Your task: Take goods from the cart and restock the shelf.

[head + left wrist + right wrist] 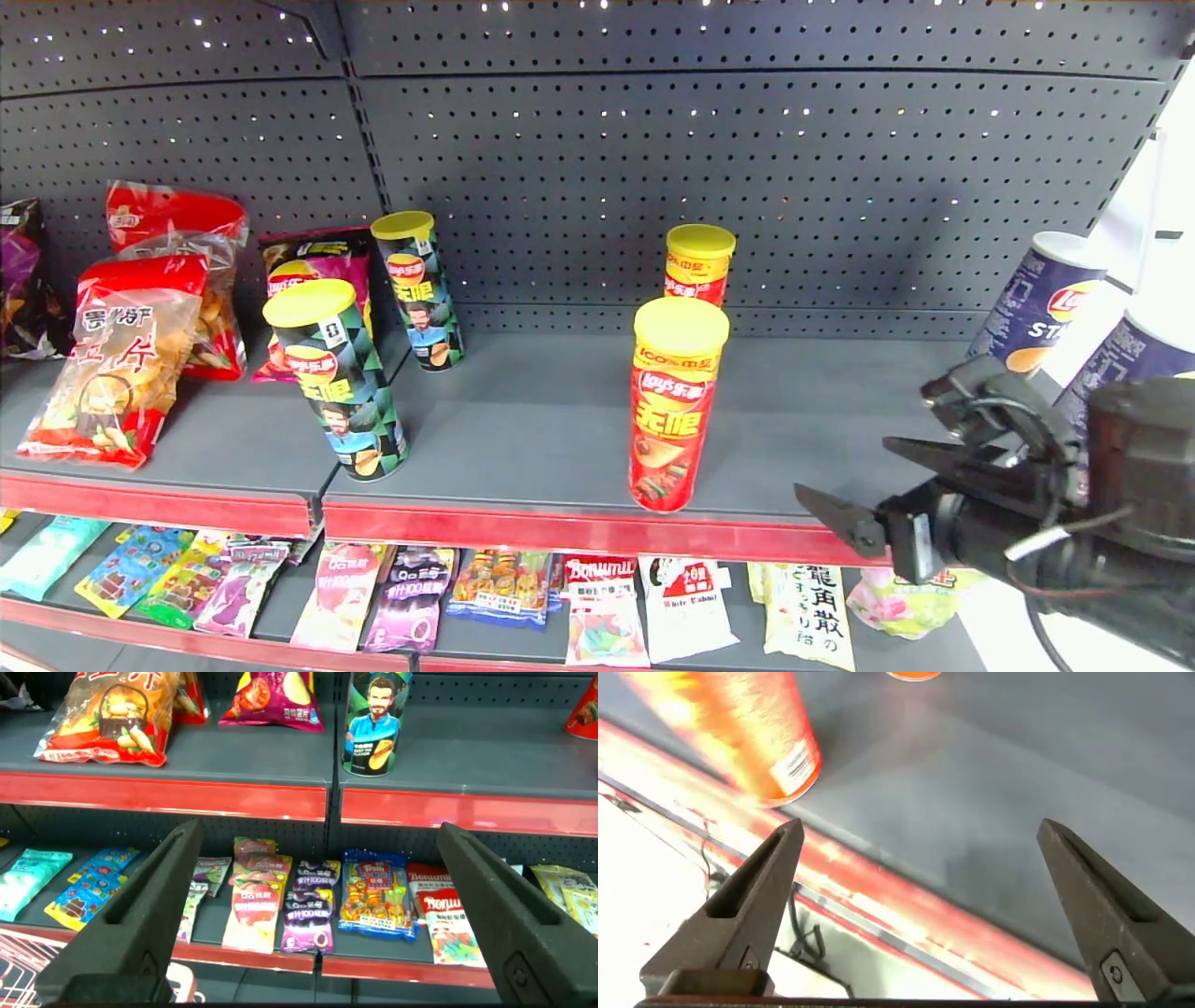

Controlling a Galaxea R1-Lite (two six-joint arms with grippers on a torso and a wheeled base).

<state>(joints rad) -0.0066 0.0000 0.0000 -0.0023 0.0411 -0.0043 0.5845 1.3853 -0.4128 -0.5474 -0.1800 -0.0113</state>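
Observation:
Two red chip cans with yellow lids stand on the grey shelf (541, 420), one at the front edge (674, 411) and one behind it (698, 263). My right gripper (845, 471) hangs open and empty just right of the front red can, level with the shelf's red lip. In the right wrist view its fingers (920, 826) straddle bare shelf (1018, 840), with the red can (757, 728) off to one side. My left gripper (320, 831) is open and empty, held low in front of the lower shelf's candy packets (308, 905).
Two green-and-black cans (338, 378) (417, 289) stand left of the red ones, and snack bags (121, 373) lie further left. Two blue cans (1034, 303) (1134, 359) stand at the shelf's right end. Bare shelf lies between the red cans and the blue ones.

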